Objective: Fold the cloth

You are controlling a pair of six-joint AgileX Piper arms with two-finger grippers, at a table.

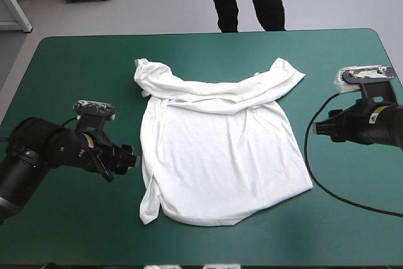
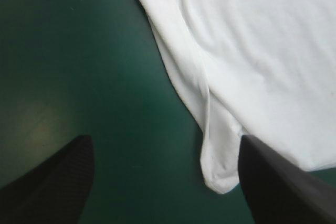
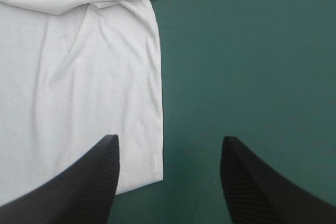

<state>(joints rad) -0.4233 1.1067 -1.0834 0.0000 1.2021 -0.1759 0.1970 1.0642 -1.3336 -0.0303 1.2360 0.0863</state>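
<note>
Lowest in the high view, the T-shirt [image 1: 220, 149] has its hem near the front edge of the table [image 1: 75, 231], rumpled at the lower-left corner. The left gripper [image 1: 129, 157], at lower left, stands released and empty just beside that side. The right gripper [image 1: 318, 129], at mid right, is also spread, near the opposite side. Toward the upper centre, the shirt's top lies bunched in a band. The fold looks barely begun. Next, the left gripper needs to pinch the rumpled lower-left corner.

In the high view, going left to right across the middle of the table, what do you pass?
left gripper → T-shirt → right gripper
</note>
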